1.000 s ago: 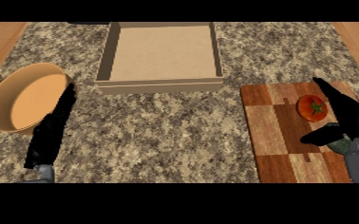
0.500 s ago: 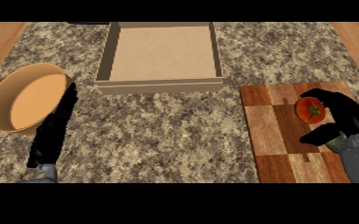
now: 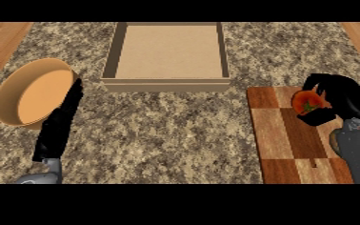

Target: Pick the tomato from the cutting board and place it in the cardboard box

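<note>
I am curling my right hand (image 3: pixel 336 97) fingers around the tomato (image 3: pixel 307 101) on the cutting board (image 3: pixel 295 138) at right; enclosing it fully before lifting seems wise.

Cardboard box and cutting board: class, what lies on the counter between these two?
In the head view, nothing: only bare speckled counter separates the cardboard box from the cutting board.

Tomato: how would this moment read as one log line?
right hand curled round tomato | over cutting board | cardboard box holds nothing | left hand open, resting beside bowl
</note>
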You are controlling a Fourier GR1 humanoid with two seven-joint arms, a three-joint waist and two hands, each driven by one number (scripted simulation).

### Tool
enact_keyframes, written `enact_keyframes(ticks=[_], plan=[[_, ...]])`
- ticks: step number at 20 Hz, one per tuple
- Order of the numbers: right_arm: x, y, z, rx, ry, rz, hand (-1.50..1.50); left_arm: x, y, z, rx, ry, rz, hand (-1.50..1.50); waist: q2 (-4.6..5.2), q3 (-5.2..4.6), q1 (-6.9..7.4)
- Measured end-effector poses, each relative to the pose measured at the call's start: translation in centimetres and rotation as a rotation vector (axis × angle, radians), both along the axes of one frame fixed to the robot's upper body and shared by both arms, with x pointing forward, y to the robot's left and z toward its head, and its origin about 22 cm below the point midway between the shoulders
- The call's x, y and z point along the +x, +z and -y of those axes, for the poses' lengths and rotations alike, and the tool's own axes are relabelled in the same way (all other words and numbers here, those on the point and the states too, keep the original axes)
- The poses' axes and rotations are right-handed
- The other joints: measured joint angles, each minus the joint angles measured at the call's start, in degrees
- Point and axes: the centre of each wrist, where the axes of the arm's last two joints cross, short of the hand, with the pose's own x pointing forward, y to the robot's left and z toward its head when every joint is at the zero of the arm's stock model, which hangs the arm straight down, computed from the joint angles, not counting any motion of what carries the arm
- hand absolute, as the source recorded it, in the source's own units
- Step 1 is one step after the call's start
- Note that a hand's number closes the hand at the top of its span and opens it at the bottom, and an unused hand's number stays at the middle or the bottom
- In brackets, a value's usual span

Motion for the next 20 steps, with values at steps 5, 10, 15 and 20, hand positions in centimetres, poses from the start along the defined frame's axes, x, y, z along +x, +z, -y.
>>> enact_keyframes(ticks=[5,10,15,20], plan=[[3.9,3.6,-3.2,-0.109,0.342,-0.005,1.50,1.0,0.8,1.8,0.000,-0.099,0.034,0.00,2.05,0.13,6.75],[7.1,7.5,-3.7,-0.161,0.577,0.017,1.50,1.6,1.2,2.8,0.002,-0.139,0.042,0.00,2.68,0.27,8.46],[9.9,10.9,-3.4,-0.117,0.705,0.074,1.50,2.0,1.4,3.2,0.001,-0.143,0.043,0.00,2.68,0.29,8.03],[11.9,13.1,-4.0,0.110,0.875,0.145,1.50,2.1,1.2,3.0,0.000,-0.128,0.039,0.00,2.46,0.30,7.17]])
